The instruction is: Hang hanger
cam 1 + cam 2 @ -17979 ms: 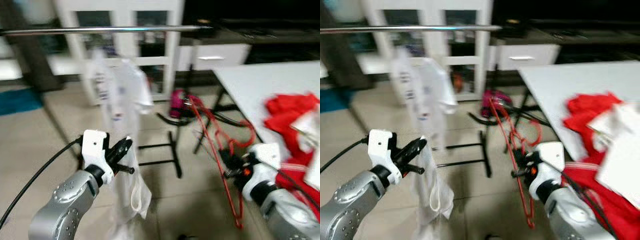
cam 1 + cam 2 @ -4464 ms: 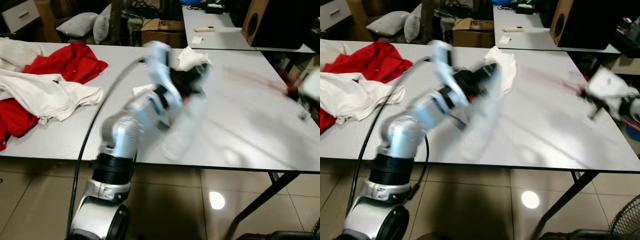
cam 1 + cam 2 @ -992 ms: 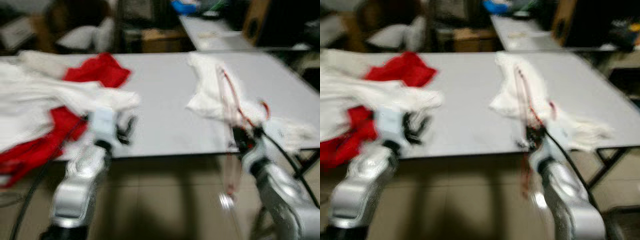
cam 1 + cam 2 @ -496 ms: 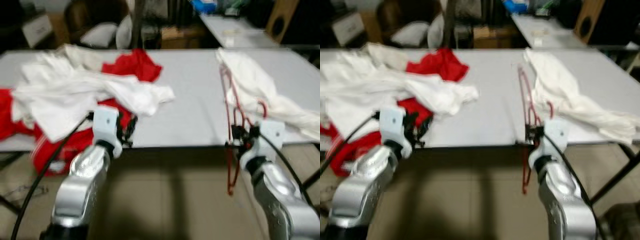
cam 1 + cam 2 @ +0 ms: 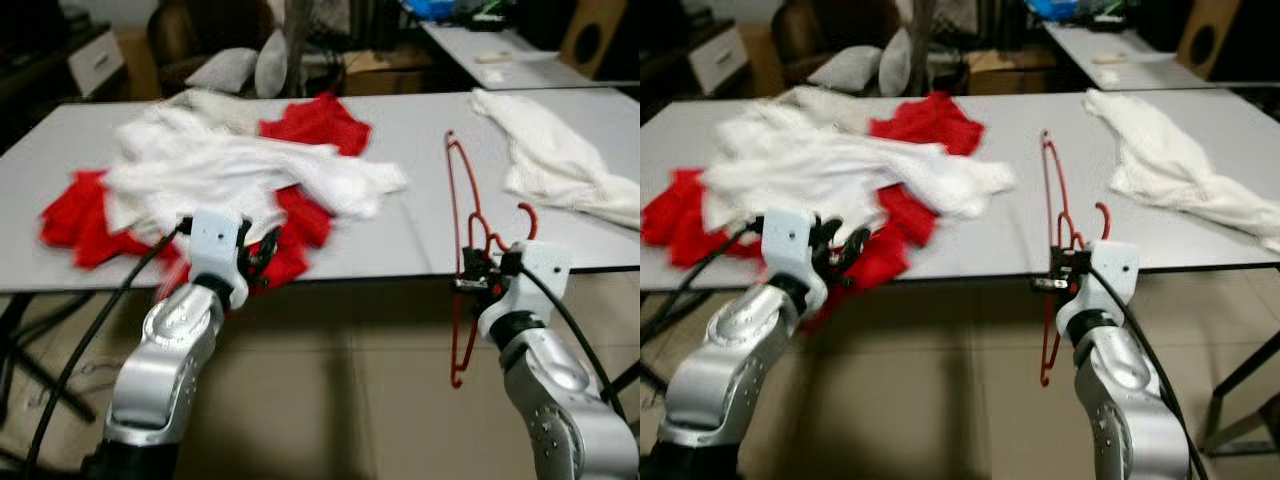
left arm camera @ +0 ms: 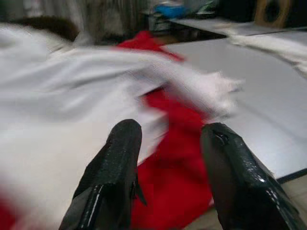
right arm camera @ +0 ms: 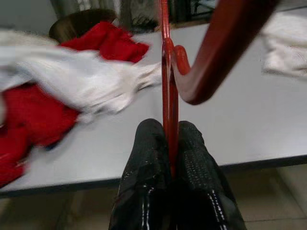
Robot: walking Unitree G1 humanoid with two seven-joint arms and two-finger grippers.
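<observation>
Clothes heaped on my grey table (image 5: 420, 235)

Red and white garments (image 5: 215, 185) left, white cloth (image 5: 560, 165) right, pillows (image 5: 240, 70) behind.

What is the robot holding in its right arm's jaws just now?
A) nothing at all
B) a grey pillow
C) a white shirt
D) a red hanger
D: the right gripper has its jaws shut on the thin red hanger, held upright before the table; the left gripper is open.
</observation>
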